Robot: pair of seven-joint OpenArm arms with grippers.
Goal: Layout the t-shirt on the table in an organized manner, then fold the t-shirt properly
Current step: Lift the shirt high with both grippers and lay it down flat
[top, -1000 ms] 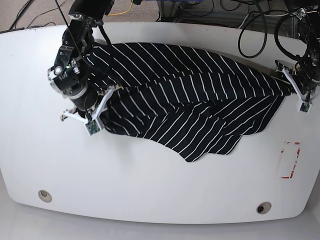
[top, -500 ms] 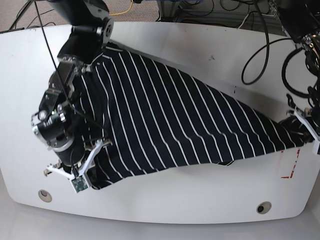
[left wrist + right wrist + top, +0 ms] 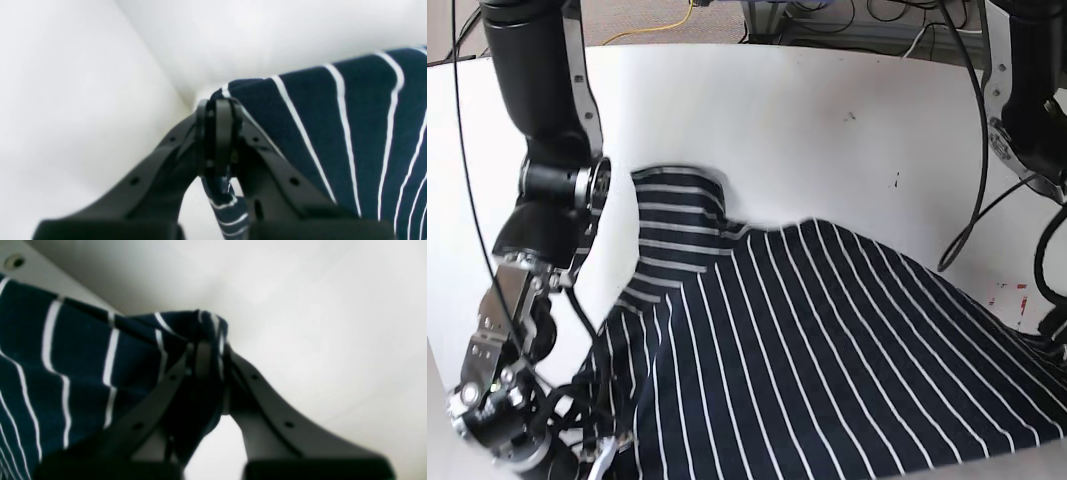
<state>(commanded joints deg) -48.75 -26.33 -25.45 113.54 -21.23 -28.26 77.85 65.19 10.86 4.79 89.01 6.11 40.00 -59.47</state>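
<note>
No readable text, label, brand, number or sign was found in any of the views; the t-shirt [image 3: 827, 340] was marked only with thin white stripes, and the table [image 3: 827, 130] bore only a few small dark specks and a bit of red marking near its right edge, in which no letters could be made out

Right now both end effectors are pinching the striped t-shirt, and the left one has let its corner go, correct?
Not quite: the left end effector hasn't let go. The left wrist view shows it shut on a corner of the t-shirt. The right end effector is pinching the cloth too, as you said.
</note>
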